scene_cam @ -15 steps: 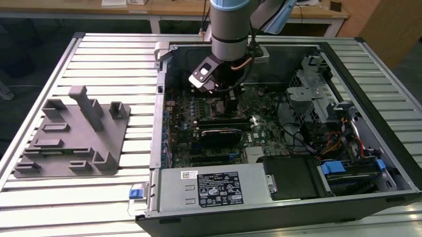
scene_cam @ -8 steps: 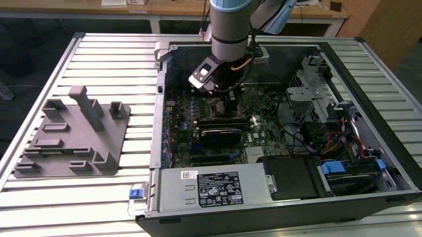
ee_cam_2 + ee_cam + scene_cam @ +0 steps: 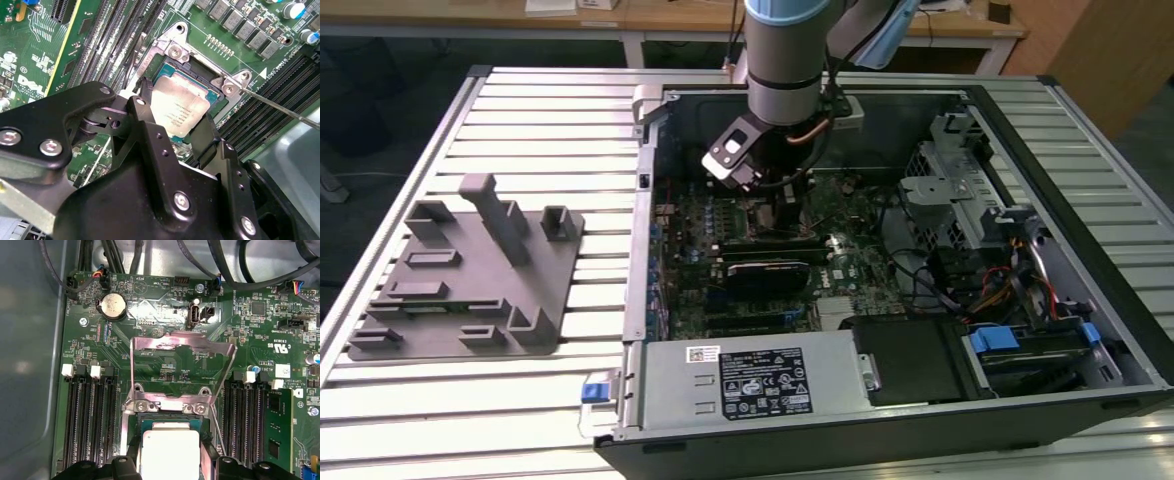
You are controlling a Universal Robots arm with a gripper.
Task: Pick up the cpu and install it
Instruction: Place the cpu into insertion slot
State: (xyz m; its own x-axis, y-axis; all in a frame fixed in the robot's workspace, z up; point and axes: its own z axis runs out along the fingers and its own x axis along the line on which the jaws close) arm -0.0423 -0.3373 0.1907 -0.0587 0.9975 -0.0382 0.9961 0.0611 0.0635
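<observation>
Arm: from where I stand, it reaches down into the open computer case (image 3: 1067,160), which lies on its side on the slatted metal surface (image 3: 534,130).
Gripper: the gripper (image 3: 771,195) is low over the green motherboard (image 3: 165,315), in the half of the case away from the power supply box (image 3: 747,375).
Gripper state: in the second wrist view the gripper (image 3: 176,112) has its black fingers (image 3: 206,137) pressed against two opposite edges of the cpu (image 3: 180,107), pinching it between them.
Cpu: silver top facing up, it sits square inside the metal frame of the socket (image 3: 170,50). The first wrist view shows the cpu (image 3: 170,447) between the two fingers of the gripper (image 3: 170,460). I cannot tell whether it rests fully in the socket or is just above it.
Socket cover: the metal hold-down plate (image 3: 182,360) stands swung up and open, hinged at the edge of the socket.
Lever: a thin wire lever (image 3: 280,107) sticks out from one corner of the socket frame, lifted clear.
Memory slots: rows of black slots (image 3: 90,420) run along both sides of the socket.
Battery: a round coin cell (image 3: 112,305) sits on the board beyond the open plate.
Tray: a grey plastic fixture tray (image 3: 467,280) lies on the surface at the exterior view's left, well apart from the case.
</observation>
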